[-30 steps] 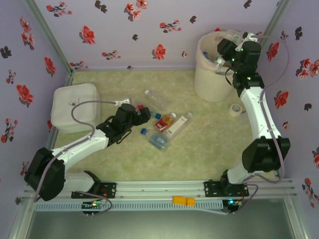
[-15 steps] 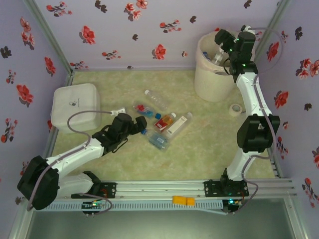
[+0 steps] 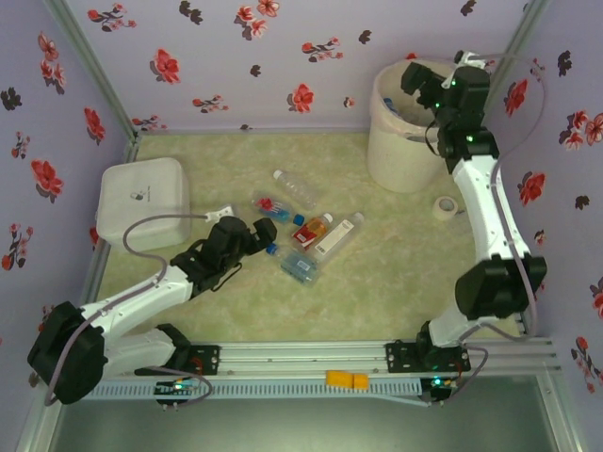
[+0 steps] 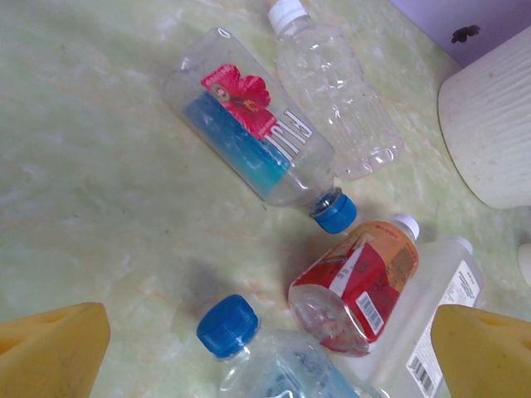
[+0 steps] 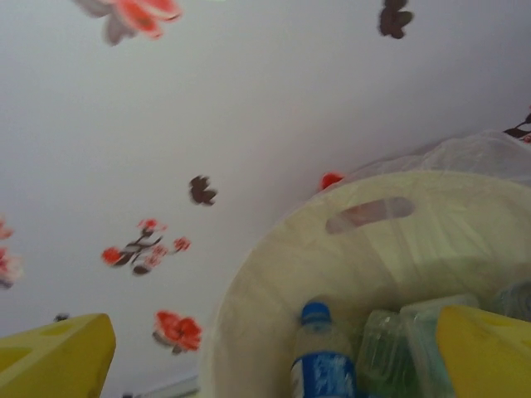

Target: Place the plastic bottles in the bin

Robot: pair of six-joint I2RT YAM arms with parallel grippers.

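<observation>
Several plastic bottles lie in a cluster mid-table: a clear white-capped one [image 3: 295, 188] [image 4: 336, 99], a flower-labelled blue-capped one [image 3: 270, 207] [image 4: 257, 141], an orange-red one [image 3: 313, 230] [image 4: 357, 282], a white-labelled one [image 3: 339, 235] [image 4: 436, 327] and a blue-capped one [image 3: 297, 266] [image 4: 226, 326]. My left gripper [image 3: 259, 242] [image 4: 270, 352] hangs open just above the cap end of that last bottle, holding nothing. The cream bin [image 3: 400, 155] [image 5: 274, 274] stands at the back right with more bottles [image 5: 322, 361] inside. Above its rim, my right gripper [image 3: 415, 80] [image 5: 270, 356] is open and empty.
A white rounded square box [image 3: 141, 202] sits at the left edge. Right of the bin's foot lies a white tape roll [image 3: 446, 204]. Flowered walls close in the back and both sides. Bare tabletop [image 3: 377, 292] lies between the bottle cluster and my right arm.
My left gripper drew back toward me from over the flower-labelled bottle, uncovering it, and now hangs by the blue-capped bottle. My right gripper opened wider above the bin.
</observation>
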